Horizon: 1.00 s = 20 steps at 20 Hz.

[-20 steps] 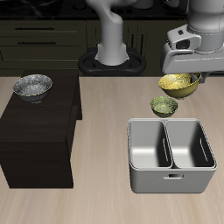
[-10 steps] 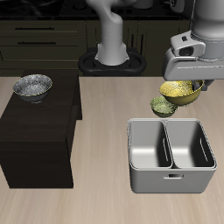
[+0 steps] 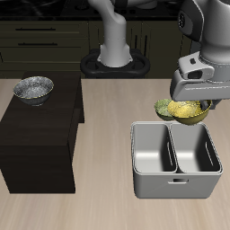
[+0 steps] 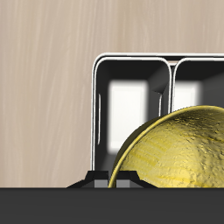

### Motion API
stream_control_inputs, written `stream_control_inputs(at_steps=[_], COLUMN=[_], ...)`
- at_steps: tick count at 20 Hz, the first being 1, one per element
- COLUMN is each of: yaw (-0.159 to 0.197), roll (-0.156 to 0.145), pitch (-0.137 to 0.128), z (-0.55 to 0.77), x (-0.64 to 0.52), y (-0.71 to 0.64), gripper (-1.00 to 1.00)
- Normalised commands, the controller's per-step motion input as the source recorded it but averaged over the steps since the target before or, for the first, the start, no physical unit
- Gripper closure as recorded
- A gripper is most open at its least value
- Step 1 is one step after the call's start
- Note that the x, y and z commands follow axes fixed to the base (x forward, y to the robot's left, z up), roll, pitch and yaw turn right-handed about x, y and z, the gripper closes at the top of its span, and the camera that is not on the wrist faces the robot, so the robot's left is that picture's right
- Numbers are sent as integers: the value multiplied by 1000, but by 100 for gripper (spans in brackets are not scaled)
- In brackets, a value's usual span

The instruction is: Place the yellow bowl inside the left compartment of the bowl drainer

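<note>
The small bright-yellow bowl hangs in the air with my gripper shut on its rim. It hovers over the back rim of the grey bowl drainer, above the back of the right compartment. In the wrist view the yellow bowl fills the foreground, and behind it the drainer's left compartment and the middle wall show. Both wells look empty. The fingertips show at the bottom edge of the wrist view, closed on the bowl's rim.
An olive-green bowl sits on the table just behind the drainer, partly covered by the yellow bowl. A silver-grey speckled bowl rests on a dark cabinet across the table. The robot base stands at the back.
The gripper has carried the yellow bowl forward and down, from behind the olive-green bowl to above the drainer's back rim.
</note>
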Motion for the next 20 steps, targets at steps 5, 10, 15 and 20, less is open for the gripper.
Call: stream_control_inputs(at_steps=[5, 10, 15, 20], yaw=[-1, 9, 0, 36], roll=[16, 13, 0, -11], pitch=[29, 16, 33, 29], z=[-158, -127, -233, -311], x=[10, 0, 23, 68], y=[124, 106, 35, 15], gripper=[100, 100, 100, 100])
